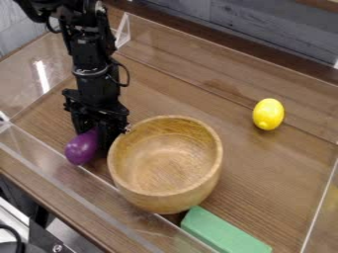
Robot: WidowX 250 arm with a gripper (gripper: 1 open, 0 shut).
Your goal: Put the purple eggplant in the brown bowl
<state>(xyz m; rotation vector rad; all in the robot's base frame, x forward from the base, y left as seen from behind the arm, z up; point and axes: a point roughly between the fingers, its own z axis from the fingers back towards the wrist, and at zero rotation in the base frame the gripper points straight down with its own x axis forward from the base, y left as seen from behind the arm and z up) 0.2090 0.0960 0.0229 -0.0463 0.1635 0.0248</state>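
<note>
The purple eggplant point(83, 148) lies on the wooden table at the lower left, just left of the brown bowl point(165, 164). My black gripper point(98, 132) points straight down onto the eggplant's upper right end, and its fingers look shut on that end. The bowl is a large round wooden one with nothing in it, and its rim almost touches the gripper's right finger. The part of the eggplant under the fingers is hidden.
A yellow lemon point(268, 114) rests on the table at the right. A green rectangular block point(223, 233) lies at the front, just below the bowl. Clear plastic walls point(27, 138) enclose the work area on all sides.
</note>
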